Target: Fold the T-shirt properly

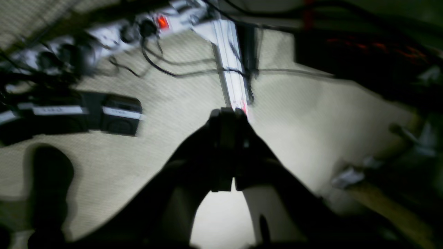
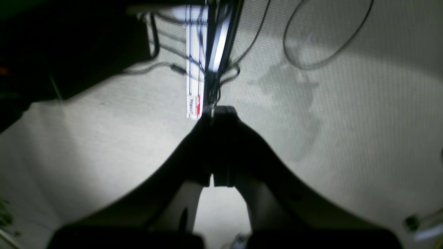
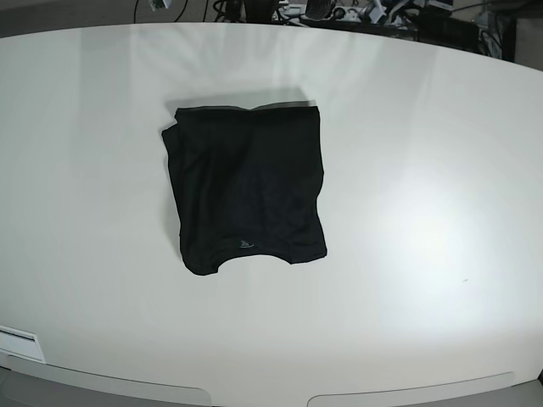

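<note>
The black T-shirt (image 3: pixel 246 191) lies folded into a rough rectangle on the white table (image 3: pixel 424 170), left of centre in the base view. Its neckline faces the near edge, with a tiny grey mark (image 3: pixel 246 245) beside it. Neither arm shows in the base view. In the left wrist view my left gripper (image 1: pixel 226 116) is shut with nothing between its fingers, over carpeted floor. In the right wrist view my right gripper (image 2: pixel 215 112) is also shut and empty, over the floor. The shirt is out of view in both wrist views.
Below the left gripper are a white rail (image 1: pixel 232 69), power strips with cables (image 1: pixel 104 34) and black boxes (image 1: pixel 121 114). Below the right gripper are the white rail (image 2: pixel 193 69) and loose cables (image 2: pixel 311 52). Clutter lines the table's far edge (image 3: pixel 339 13).
</note>
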